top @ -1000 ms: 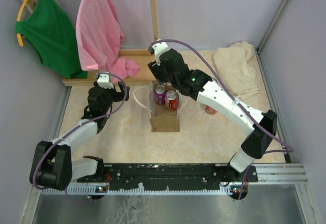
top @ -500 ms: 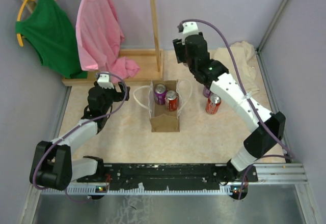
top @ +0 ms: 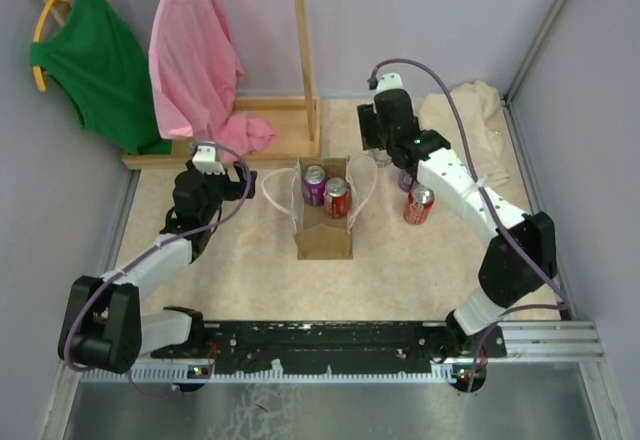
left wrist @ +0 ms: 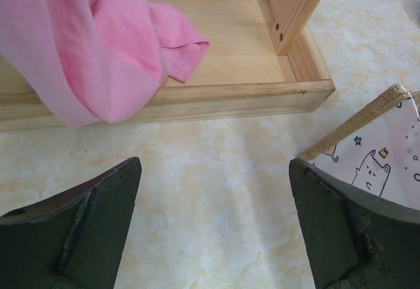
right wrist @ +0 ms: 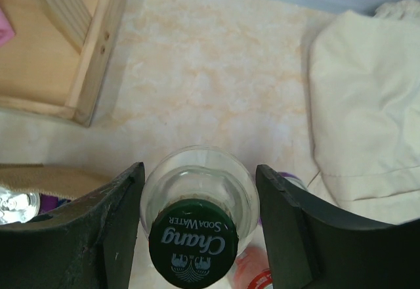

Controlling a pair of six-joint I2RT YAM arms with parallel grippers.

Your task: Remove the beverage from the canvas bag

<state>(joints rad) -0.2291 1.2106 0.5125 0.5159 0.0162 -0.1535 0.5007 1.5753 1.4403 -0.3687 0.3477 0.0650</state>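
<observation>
The bottle (right wrist: 194, 243) fills the gap of my right pincer (right wrist: 197, 178); nothing else fits there. Right of the canvas bag (top: 323, 230), a red can (top: 418, 205) and a purple can (top: 405, 182) stand as obstacles. Far right lies the beige cloth (top: 465, 130); far left, the wooden rack base (top: 275, 132). Nearer than the bag, bare table (top: 400, 275) gives passage.

The canvas bag (top: 323, 232) stands open at the middle of the tabletop (top: 400, 270), a purple can (top: 314, 184) and a red can (top: 337, 198) upright inside (at its far end), and the green-capped glass bottle (right wrist: 197, 184) is clamped in the right tool (right wrist: 198, 171).
</observation>
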